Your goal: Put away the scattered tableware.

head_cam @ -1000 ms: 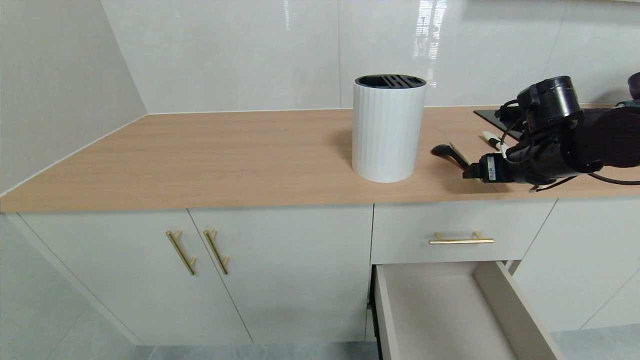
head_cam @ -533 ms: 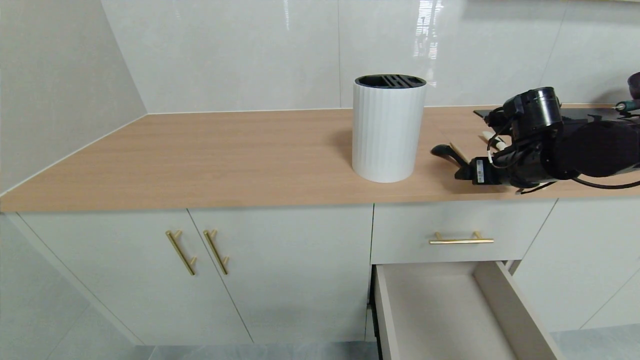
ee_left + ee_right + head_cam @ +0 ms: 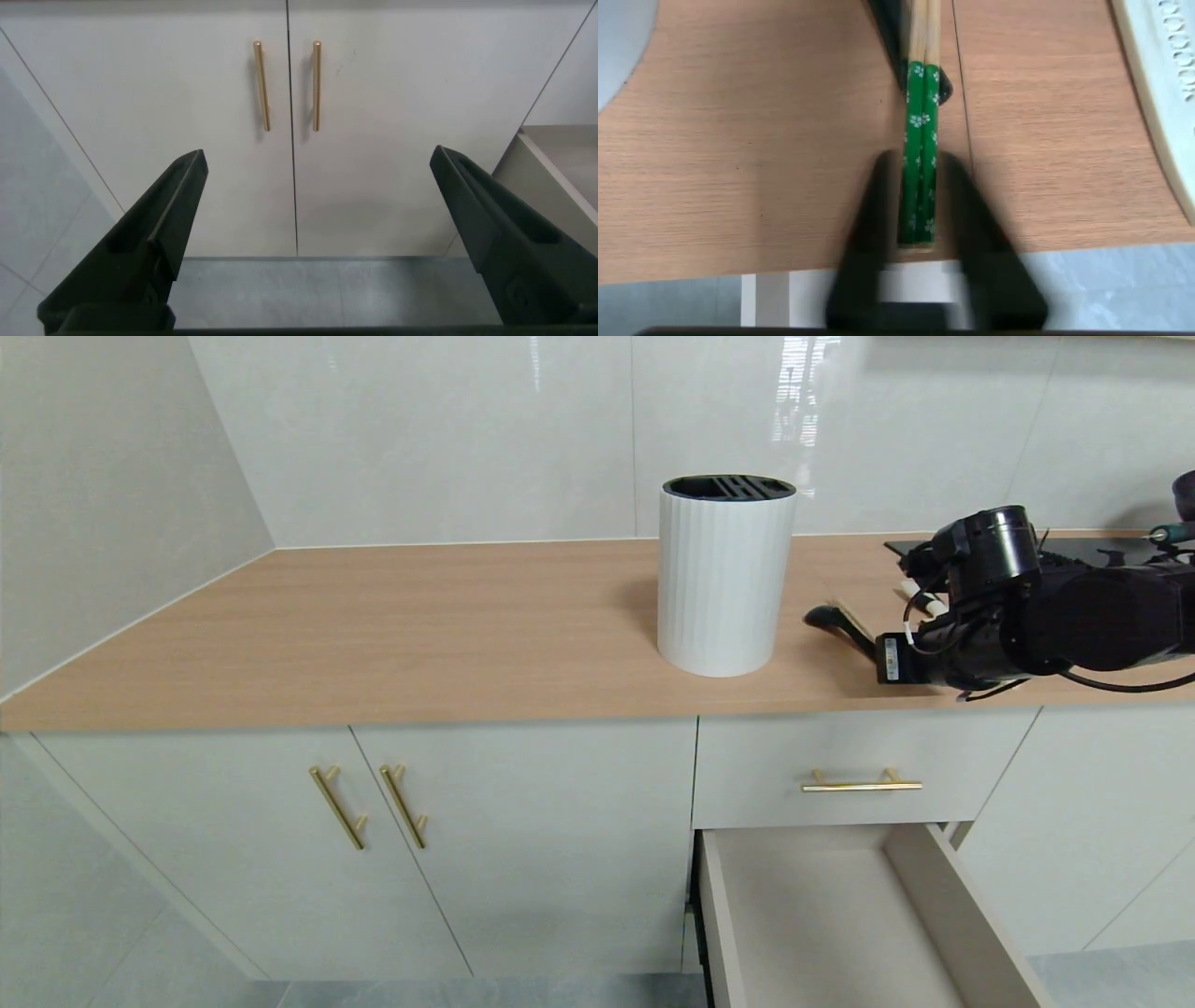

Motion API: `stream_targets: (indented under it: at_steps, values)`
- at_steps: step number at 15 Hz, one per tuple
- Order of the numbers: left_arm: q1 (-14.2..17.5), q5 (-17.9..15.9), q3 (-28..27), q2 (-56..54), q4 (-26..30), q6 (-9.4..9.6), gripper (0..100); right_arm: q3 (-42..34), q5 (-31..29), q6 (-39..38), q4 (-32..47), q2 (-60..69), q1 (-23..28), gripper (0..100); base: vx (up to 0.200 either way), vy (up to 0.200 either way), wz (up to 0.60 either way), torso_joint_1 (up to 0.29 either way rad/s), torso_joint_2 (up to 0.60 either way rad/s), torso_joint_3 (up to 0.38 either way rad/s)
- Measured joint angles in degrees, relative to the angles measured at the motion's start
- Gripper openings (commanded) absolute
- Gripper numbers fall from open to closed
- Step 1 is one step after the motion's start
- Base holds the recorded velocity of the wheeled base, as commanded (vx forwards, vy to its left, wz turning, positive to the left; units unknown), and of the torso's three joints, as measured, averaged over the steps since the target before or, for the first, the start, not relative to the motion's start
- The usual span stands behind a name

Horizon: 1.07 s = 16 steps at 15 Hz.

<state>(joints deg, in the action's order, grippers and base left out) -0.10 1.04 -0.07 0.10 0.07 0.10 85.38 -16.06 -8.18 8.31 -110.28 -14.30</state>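
Note:
A pair of wooden chopsticks with green flowered ends lies on the wooden counter, partly across a black utensil. My right gripper is low over the counter's front edge, its two fingers pressed against either side of the green ends. In the head view the chopsticks and the black utensil lie just right of the white ribbed utensil holder, with my right gripper beside them. My left gripper hangs open in front of the lower cabinet doors.
An open, bare drawer juts out below the counter on the right. A black hob and a white-handled item sit behind the right arm. A white ribbed rim lies close to the chopsticks.
My right arm has dropped lower and shifted slightly forward along the counter, bringing its fingers around the chopsticks' green ends. The holder and drawer stay put.

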Motion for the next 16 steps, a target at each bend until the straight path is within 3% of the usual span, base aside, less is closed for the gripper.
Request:
stream_targets:
  at_steps: [6, 12, 14, 16]
  values:
    - [0.02, -0.02, 0.05, 0.0, 0.0, 0.0, 100, -3.55, -0.26, -1.94, 0.09, 9.47, 0.16, 0, 0.0, 0.0, 0.0, 0.0, 0.0, 0.0]
    - [0.0, 0.0, 0.0, 0.0, 0.02, 0.0, 100, -21.21, 4.29, -3.23, 1.37, 31.37, 0.11, 0, 0.0, 0.0, 0.0, 0.0, 0.0, 0.0]
    - [0.0, 0.0, 0.0, 0.0, 0.02, 0.0, 100, -24.66, 5.77, -4.57, 9.64, 37.07, 0.05, 0, 0.0, 0.0, 0.0, 0.0, 0.0, 0.0]
    - [0.0, 0.0, 0.0, 0.0, 0.0, 0.0, 100, -25.49, 10.53, -5.08, 23.34, 42.34, 0.0, 0, 0.0, 0.0, 0.0, 0.0, 0.0, 0.0]
